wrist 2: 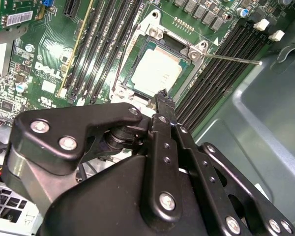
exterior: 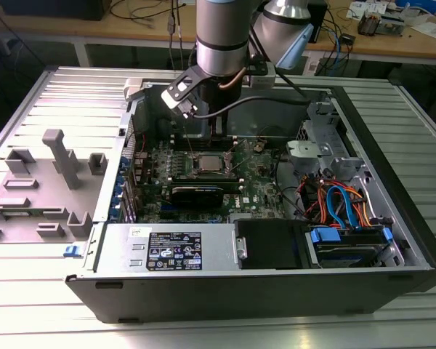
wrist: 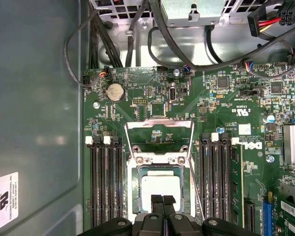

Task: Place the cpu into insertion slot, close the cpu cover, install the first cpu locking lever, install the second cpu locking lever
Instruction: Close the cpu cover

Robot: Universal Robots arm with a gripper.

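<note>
The cpu (wrist: 160,186) lies flat in the insertion slot (wrist: 135,189), its silvery top showing in both wrist views (wrist 2: 155,71). The cpu cover (wrist: 160,124) stands open at the socket's far side, with green board visible through its window. Thin locking lever rods (wrist: 129,146) run along the socket, and one (wrist 2: 236,59) sticks out from a corner. My gripper (wrist: 162,198) hovers just above the near edge of the cpu, fingers shut together with nothing between them. In the exterior view it (exterior: 216,138) hangs over the socket (exterior: 207,162).
Black memory slots (wrist: 105,182) flank the socket on both sides. A black graphics card (exterior: 196,195) lies just in front of it. The case's grey wall (wrist: 34,98), bundled cables (exterior: 341,207) and the power supply (exterior: 167,251) ring the board. A grey fixture plate (exterior: 43,182) sits outside, on the exterior view's left.
</note>
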